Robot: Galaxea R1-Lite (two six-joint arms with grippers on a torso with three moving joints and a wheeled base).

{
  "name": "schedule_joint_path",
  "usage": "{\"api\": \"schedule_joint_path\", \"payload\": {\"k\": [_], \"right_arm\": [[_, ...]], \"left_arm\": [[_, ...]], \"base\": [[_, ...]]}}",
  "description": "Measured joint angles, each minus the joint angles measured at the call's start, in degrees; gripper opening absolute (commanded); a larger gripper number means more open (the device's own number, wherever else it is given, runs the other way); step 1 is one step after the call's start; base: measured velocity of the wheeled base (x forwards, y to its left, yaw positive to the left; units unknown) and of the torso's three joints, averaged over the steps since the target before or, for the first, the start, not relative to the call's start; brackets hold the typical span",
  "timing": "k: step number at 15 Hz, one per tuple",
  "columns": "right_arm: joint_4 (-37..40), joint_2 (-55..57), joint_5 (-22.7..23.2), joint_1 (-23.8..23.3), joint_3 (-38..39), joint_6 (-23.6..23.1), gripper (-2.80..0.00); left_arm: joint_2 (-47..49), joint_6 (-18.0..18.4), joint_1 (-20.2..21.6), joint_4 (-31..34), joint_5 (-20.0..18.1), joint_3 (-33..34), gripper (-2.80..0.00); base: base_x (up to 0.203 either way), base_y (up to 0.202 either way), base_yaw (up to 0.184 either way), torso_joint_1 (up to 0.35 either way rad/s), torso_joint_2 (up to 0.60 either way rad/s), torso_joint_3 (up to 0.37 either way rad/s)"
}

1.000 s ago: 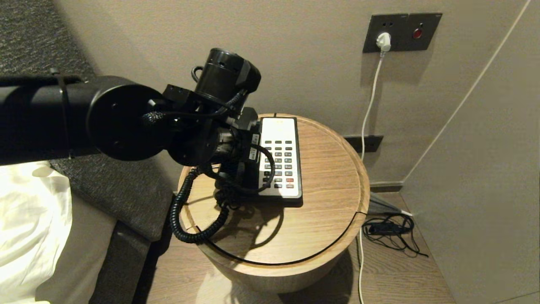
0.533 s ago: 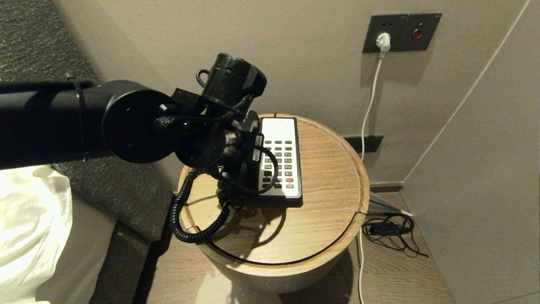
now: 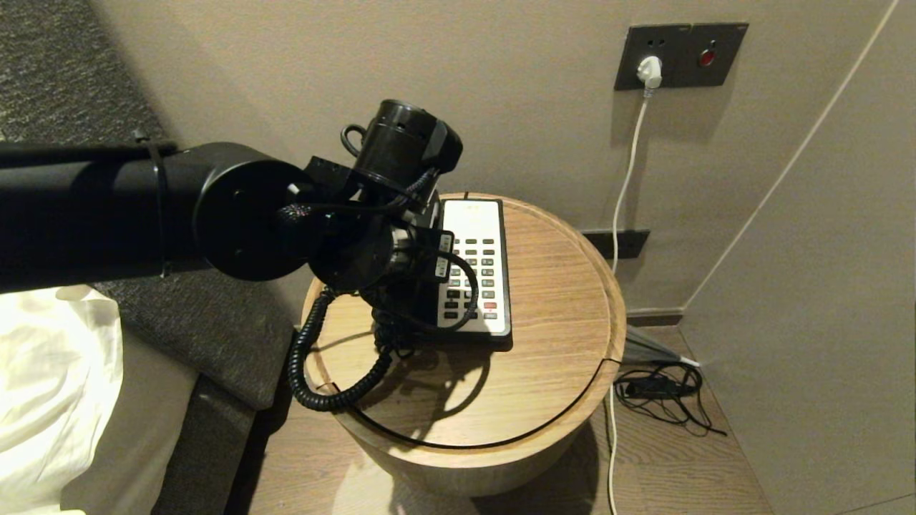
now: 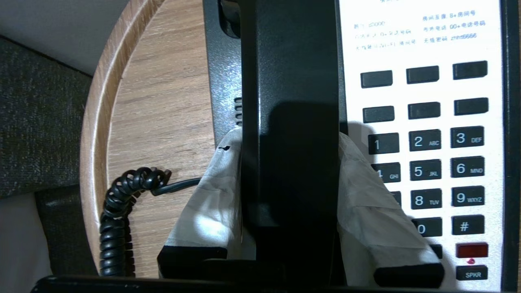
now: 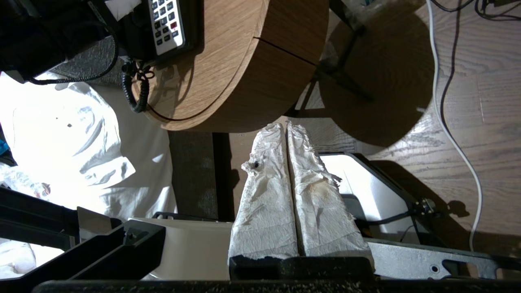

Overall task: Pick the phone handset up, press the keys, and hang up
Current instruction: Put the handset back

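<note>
Your left gripper (image 4: 291, 211) straddles the handset (image 4: 291, 101), pads touching both long sides, clamped across it. Handset is held just over the cradle at the phone (image 3: 476, 268) base's left, long axis parallel w/ the keypad, running front-to-back toward the wall. Right gripper (image 5: 289, 162) parked higher, fingers pressed together, empty, well apart.

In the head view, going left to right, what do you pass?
White bedding → coiled cord → left gripper on the handset → phone keypad → round wooden table → white wall plug
</note>
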Motion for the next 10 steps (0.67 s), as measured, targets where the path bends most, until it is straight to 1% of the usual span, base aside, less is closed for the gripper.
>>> {"api": "schedule_joint_path", "payload": {"k": [4,7,10], "right_arm": [[-0.24,-0.09,0.01,0.00,0.49,-0.05,-2.80],[-0.72,-0.05,0.54,0.00,1.05,-0.14,-2.80],[-0.83,-0.08,0.64,-0.02,1.60,-0.22,-2.80]], "left_arm": [[0.28,-0.39,0.10,0.32,-0.02,-0.18,-2.80],[0.20,-0.44,0.27,1.25,-0.16,-1.57,-2.80],[0.14,-2.50,0.73,2.92,-0.18,-2.27,-2.80]], "base": [[0.000,0.000,0.000,0.000,0.00,0.000],[0.000,0.000,0.000,0.000,0.00,0.000],[0.000,0.000,0.000,0.000,0.00,0.000]]}}
